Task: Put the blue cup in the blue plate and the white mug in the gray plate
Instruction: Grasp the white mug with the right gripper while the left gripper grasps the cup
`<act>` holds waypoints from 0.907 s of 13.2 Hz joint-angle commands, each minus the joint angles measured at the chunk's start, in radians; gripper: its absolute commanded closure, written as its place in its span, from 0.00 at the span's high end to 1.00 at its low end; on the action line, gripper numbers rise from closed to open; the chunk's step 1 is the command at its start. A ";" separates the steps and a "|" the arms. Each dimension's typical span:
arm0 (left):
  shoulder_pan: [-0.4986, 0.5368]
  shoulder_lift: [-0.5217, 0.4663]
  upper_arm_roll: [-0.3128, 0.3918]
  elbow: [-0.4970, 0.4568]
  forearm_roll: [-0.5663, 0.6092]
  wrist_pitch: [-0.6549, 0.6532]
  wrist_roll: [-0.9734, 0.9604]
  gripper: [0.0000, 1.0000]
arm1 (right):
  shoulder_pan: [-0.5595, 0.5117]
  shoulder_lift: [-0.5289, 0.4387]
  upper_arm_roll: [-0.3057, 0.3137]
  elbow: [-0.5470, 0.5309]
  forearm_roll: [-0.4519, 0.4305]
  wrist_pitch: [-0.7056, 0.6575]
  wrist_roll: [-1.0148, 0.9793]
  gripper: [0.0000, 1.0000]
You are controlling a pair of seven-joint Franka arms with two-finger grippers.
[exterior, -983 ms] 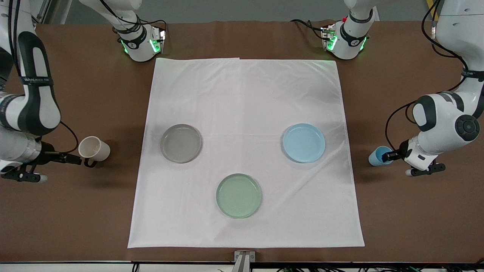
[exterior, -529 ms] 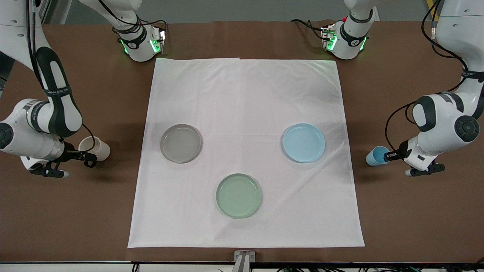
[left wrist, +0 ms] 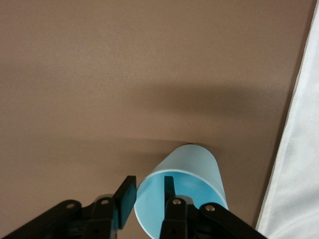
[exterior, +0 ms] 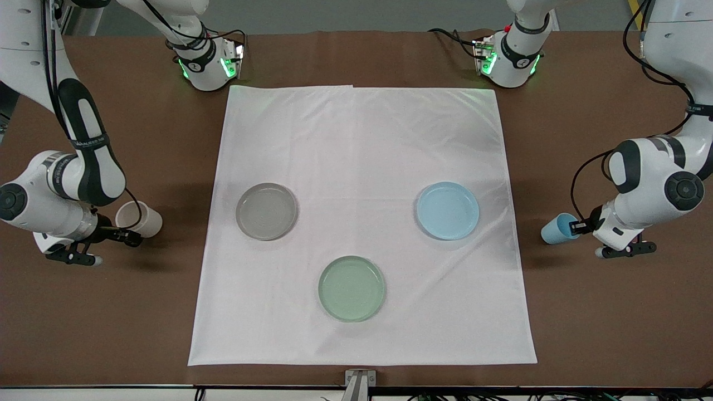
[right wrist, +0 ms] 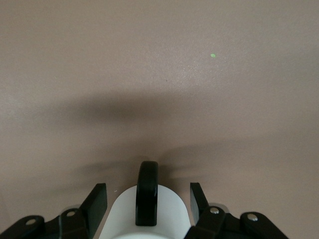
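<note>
1. Your left gripper (left wrist: pixel 145 196) straddles the blue cup's rim, not yet closed on it, one finger inside the mouth and one outside the wall; the cup stands upright on the bare brown table (exterior: pixel 613 312), at the left arm's end and just off the edge of the white cloth (exterior: pixel 362 167); its long axis runs straight up.

2. The blue plate (exterior: pixel 448 210) lies on the cloth well apart from the cup, toward the table's middle; the plate sits inward from the cup, so judge the carry as a plain reach inward, with the cup kept mouth-up until release.

3. Your right gripper (right wrist: pixel 148 201) sits around the white mug (exterior: pixel 138 218) at the right arm's end, over bare table; the jaws stand either side of the mug's body with its dark handle (right wrist: pixel 147 191) between them, and gaps show on both sides, so you cannot tell yet whether they are clamped.

4. The gray plate (exterior: pixel 267 211) is on the cloth, inward from the mug, with nothing between them; the pale green plate (exterior: pixel 352 288) lies nearer the front camera and off both routes.

5. Each arm is the nearer one to its own target; no crossing is needed.
</note>
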 commanded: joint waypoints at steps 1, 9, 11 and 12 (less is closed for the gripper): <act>0.002 0.002 -0.003 -0.002 0.020 -0.011 -0.006 0.31 | -0.016 0.005 0.013 0.001 0.008 0.009 0.008 0.57; 0.002 0.022 -0.003 0.004 0.020 -0.007 -0.008 0.35 | -0.016 0.009 0.013 0.009 0.008 0.011 -0.003 0.14; 0.002 0.024 -0.003 0.004 0.020 -0.007 -0.008 0.35 | -0.014 0.007 0.013 0.010 0.008 0.009 -0.005 0.06; 0.002 0.025 -0.003 0.006 0.020 -0.005 -0.008 0.35 | -0.013 0.006 0.013 0.012 0.008 0.003 -0.005 0.04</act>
